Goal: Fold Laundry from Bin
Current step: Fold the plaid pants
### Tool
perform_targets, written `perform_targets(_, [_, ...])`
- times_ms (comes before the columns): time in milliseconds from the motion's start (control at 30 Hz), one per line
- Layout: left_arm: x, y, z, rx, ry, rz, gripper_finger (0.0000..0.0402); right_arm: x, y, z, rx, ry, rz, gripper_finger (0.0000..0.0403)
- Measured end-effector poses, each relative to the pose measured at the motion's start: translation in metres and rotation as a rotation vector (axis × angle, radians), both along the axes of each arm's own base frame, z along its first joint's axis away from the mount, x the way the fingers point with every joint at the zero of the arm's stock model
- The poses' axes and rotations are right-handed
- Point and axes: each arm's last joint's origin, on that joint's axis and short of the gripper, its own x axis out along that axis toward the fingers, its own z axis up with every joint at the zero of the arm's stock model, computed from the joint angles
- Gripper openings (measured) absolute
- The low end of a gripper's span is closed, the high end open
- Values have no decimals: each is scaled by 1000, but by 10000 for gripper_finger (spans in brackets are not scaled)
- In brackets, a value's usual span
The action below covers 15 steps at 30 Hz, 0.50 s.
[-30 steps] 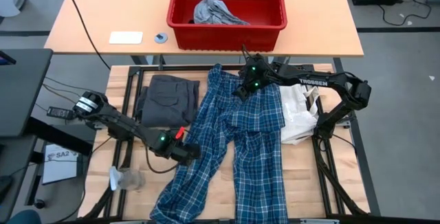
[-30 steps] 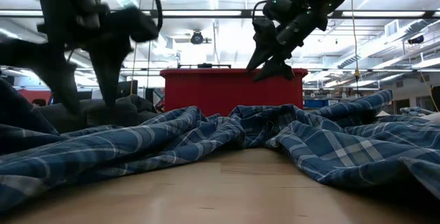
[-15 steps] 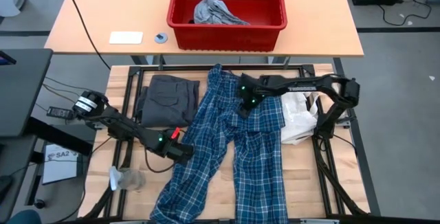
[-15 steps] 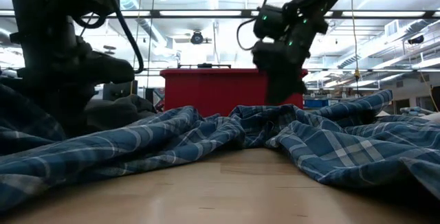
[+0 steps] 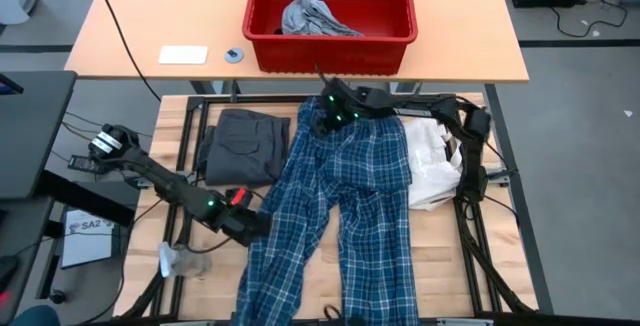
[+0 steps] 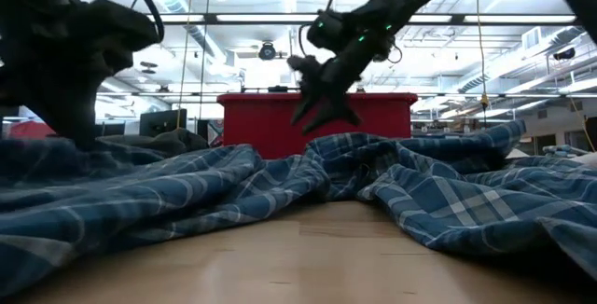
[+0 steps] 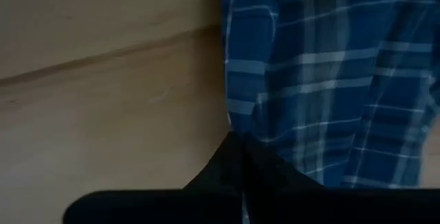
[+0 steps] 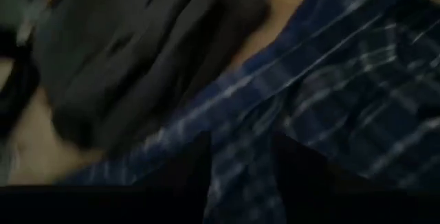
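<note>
A blue-and-white plaid garment [image 5: 350, 206] with two long legs lies spread on the wooden table, waist toward the far edge. My left gripper [image 5: 255, 226] is shut on the outer edge of its left leg. My right gripper [image 5: 323, 116] hangs open just over the waist's far left corner [image 8: 240, 128], its fingers astride the cloth and clear of it in the low view [image 6: 325, 117]. The red bin [image 5: 330, 39] stands on the farther table with a light grey piece [image 5: 312, 16] in it. A folded dark grey piece [image 5: 242, 146] lies left of the plaid. My left gripper pinches the left leg's outer edge [image 7: 234, 124] between its two shut fingers, about halfway down the leg. The fingers slant down onto it from the table's left. The cloth around the hold lies on the table; one layer or several, I cannot tell.
A white fabric bag [image 5: 432, 171] lies right of the plaid's waist. A clear, crumpled thing [image 5: 180, 261] sits near the table's left front corner. A white card [image 5: 183, 54] and a small round object [image 5: 234, 55] lie on the far table, left of the bin.
My left gripper has shut on the left leg's outer edge and gone toward the table's left edge, drawing that edge a little leftward. My right gripper has travelled over the waist toward the table's left and far edge, sinking somewhat, still open.
</note>
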Motion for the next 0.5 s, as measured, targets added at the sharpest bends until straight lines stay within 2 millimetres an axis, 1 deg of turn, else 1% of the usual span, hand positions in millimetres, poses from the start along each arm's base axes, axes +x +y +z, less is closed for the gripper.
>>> perform_targets(133, [2,-5,5,18,-30,-52,1,19,-29,-14,63,2,-138,199])
perform_targets(233, [2,-6,7,28,-31,-73,1,30,-49,-27,90,1,-231,219])
perform_targets(367, [3,-6,7,30,-34,-74,1,39,-71,-44,135,32,-307,223])
perform_targets(433, [3,-6,8,25,-41,-69,1,38,-79,-47,129,91,-332,223])
perform_targets(500, [4,-6,8,11,-54,-41,1,39,-88,-48,132,85,-331,222])
